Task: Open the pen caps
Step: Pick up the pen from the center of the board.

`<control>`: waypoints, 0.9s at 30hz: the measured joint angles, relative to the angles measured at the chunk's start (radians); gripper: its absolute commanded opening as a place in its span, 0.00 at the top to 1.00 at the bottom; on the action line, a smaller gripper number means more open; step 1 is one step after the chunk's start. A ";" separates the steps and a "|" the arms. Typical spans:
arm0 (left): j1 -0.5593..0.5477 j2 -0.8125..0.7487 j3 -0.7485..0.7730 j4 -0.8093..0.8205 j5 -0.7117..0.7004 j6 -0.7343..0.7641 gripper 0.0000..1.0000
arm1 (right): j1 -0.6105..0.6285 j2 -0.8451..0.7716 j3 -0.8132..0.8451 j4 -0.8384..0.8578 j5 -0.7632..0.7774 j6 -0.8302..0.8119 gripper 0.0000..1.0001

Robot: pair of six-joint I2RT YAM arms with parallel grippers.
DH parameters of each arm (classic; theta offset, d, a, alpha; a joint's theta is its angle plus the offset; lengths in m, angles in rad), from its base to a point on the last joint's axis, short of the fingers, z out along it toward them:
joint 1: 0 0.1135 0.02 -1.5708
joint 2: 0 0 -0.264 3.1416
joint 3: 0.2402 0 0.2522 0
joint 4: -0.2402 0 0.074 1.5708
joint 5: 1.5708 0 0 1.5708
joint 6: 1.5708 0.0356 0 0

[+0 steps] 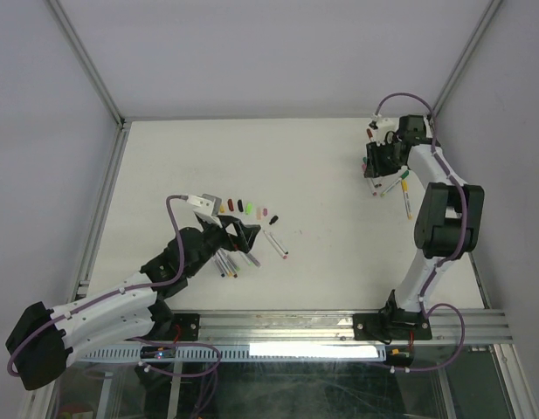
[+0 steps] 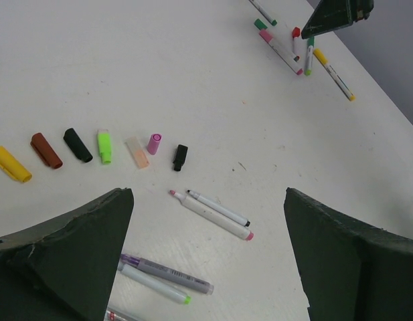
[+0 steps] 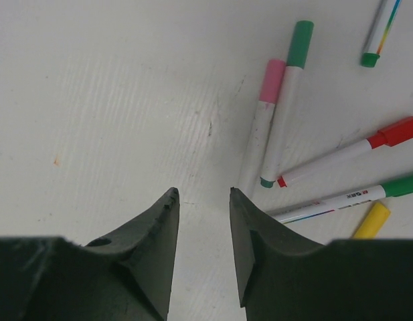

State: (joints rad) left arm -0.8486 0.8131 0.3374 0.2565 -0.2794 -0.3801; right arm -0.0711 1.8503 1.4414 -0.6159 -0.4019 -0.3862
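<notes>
Several loose pen caps lie in a row: yellow (image 2: 11, 164), brown (image 2: 45, 150), black (image 2: 77, 144), green (image 2: 104, 146), peach, pink and a small black one (image 2: 181, 157). The same row of caps (image 1: 247, 208) lies just beyond my left gripper (image 1: 244, 237). That left gripper (image 2: 207, 195) hovers wide open over two uncapped pens (image 2: 213, 212), holding nothing. My right gripper (image 3: 203, 192) is at the far right (image 1: 377, 161), narrowly open with only bare table between its fingers. Just right of it lie capped pens with pink (image 3: 272, 79), green (image 3: 300, 41) and red (image 3: 399, 131) caps.
Two grey uncapped pens (image 2: 162, 274) lie close under the left gripper. More pens with a yellow (image 3: 372, 219) and a green (image 3: 401, 184) cap fan out at the right gripper's right side. The table (image 1: 321, 157) is bounded by grey walls and a metal frame.
</notes>
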 measured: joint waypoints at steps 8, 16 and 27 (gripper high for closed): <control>0.000 -0.008 -0.003 0.021 -0.006 0.006 0.01 | 0.017 0.106 0.000 0.036 0.109 0.041 0.73; 0.000 -0.016 -0.008 0.023 -0.006 0.007 0.01 | 0.026 0.137 0.000 0.040 0.186 0.052 0.73; 0.000 -0.016 -0.009 0.023 -0.006 0.007 0.01 | 0.026 0.146 0.000 0.042 0.213 0.051 0.73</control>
State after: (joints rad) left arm -0.8486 0.7967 0.3283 0.2790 -0.2859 -0.3733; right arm -0.0448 1.9961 1.4418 -0.5735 -0.1890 -0.3351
